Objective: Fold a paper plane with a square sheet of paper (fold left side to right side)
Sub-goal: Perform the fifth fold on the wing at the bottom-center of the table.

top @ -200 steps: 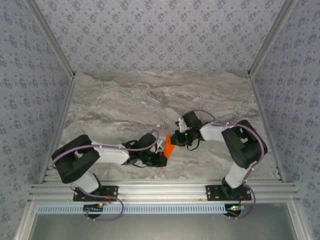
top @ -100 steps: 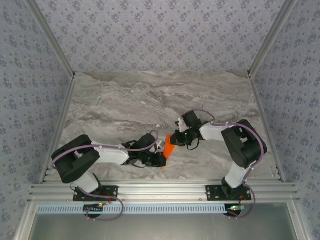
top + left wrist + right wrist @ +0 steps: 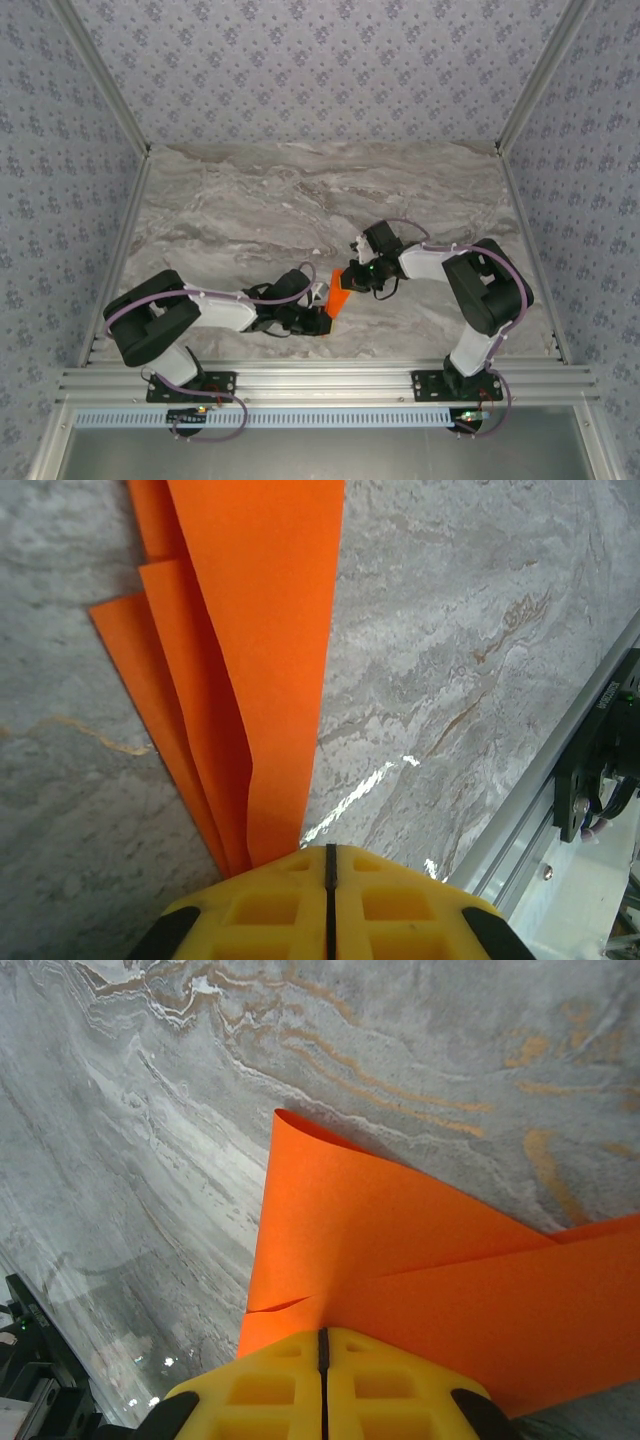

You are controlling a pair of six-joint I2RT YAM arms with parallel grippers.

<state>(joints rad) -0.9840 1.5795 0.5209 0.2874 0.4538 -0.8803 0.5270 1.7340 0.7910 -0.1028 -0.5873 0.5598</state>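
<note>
Well, the folding is under way but a good way from done. Just beyond the silver aluminium rail (image 3: 320,381) that carries both arm bases, about halfway along it, the thin bright orange sheet of paper (image 3: 338,297) sits over the grey marble-patterned table (image 3: 250,200). It is not a flat square. It is gathered into a narrow strip, smaller than either arm base.

Up close on the left, several long layers of the sheet (image 3: 265,630) fan out from one end with straight, sharp edges. On the right, one broad flap (image 3: 400,1240) lies across another, and the corner farthest from the rail curls up off the table. So I'd judge that some creases are made, yet the layers gape and nothing is pressed flat. I can see no pointed dart with a centre crease, so the nose and the wings are left to do.

Now the tools. The left gripper (image 3: 322,318) reaches in from the left part of the rail and meets the end of the sheet nearest the rail. Its yellow fingers (image 3: 270,912) are closed hard together with only a hairline seam between them, and the narrow ends of the layers run straight into their tips. It looks to me to have the paper pinched.

The right gripper (image 3: 355,276) comes from the right, a little farther from the rail. Its yellow fingers (image 3: 270,1392) are clamped just as tight, and the orange flaps disappear beneath them. I take that for a second pinch on the sheet.
</note>
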